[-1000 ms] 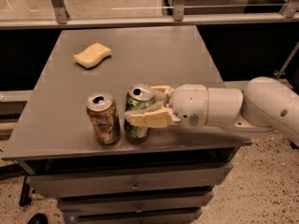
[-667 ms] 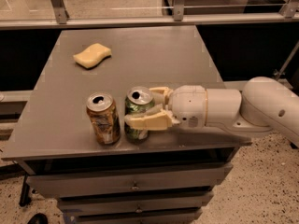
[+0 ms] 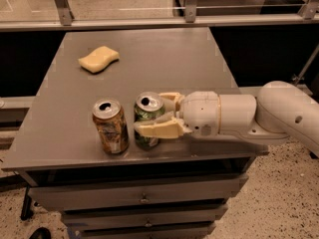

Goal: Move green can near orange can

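Now green can [image 3: 148,103] stands just beside orange can [image 3: 110,127].
The gripper [image 3: 151,113] releases green can near table's [image 3: 149,59] front edge.

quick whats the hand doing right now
The hand: opening to release the green can, which stands upright on the table just beside the orange can.
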`<action>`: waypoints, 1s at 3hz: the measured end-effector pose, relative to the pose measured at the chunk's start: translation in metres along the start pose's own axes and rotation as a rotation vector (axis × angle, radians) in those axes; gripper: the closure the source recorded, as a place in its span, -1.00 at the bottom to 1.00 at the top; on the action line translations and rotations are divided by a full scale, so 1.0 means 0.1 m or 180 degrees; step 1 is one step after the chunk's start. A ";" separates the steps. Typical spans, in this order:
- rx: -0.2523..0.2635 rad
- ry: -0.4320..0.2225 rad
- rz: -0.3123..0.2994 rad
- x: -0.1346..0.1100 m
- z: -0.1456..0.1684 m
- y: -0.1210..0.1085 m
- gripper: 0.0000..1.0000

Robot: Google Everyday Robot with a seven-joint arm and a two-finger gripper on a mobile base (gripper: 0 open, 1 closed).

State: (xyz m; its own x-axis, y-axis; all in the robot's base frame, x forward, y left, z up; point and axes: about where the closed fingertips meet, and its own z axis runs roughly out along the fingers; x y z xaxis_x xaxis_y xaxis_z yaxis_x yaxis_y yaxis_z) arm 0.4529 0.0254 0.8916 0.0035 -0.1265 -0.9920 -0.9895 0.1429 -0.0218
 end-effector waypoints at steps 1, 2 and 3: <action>-0.0010 -0.0015 0.0003 0.00 0.02 0.00 -0.71; 0.0001 -0.0031 0.0023 0.00 0.04 0.00 -1.00; 0.0013 -0.0036 0.0023 -0.01 0.03 -0.02 -1.00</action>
State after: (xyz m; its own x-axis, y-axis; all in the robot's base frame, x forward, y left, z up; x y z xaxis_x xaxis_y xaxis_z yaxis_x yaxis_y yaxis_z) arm 0.4556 0.0284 0.8922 -0.0021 -0.1142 -0.9935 -0.9889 0.1477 -0.0149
